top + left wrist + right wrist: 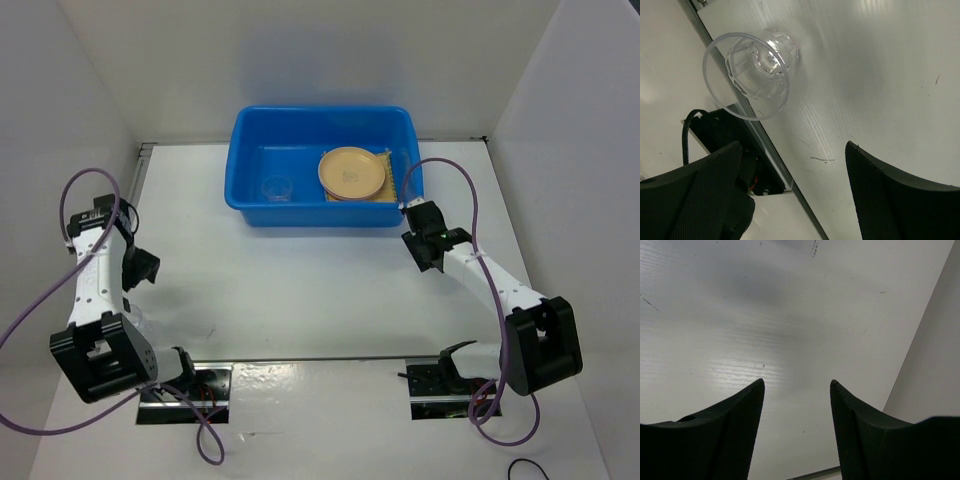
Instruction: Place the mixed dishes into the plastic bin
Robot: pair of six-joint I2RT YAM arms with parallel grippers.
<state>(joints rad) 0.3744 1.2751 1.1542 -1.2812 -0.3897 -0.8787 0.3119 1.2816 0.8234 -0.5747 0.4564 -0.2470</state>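
The blue plastic bin [250,140] stands at the back middle of the table. In it the yellow-tan plate [350,172] lies on the pink plate [341,198], of which only a rim sliver shows, over the woven mat [393,183]. A clear cup [277,188] stands in the bin's left half. Another clear cup [757,70] is on the table by the near left edge, ahead of my left gripper [793,147], which is open and empty. My right gripper [797,382] is open and empty over bare table, just in front of the bin's right corner.
White walls enclose the table on the left, back and right. A metal strip [765,145] marks the table's near edge beside the loose cup, with a black mount and cable below it. The left gripper [142,268] and right gripper [420,247] are far apart.
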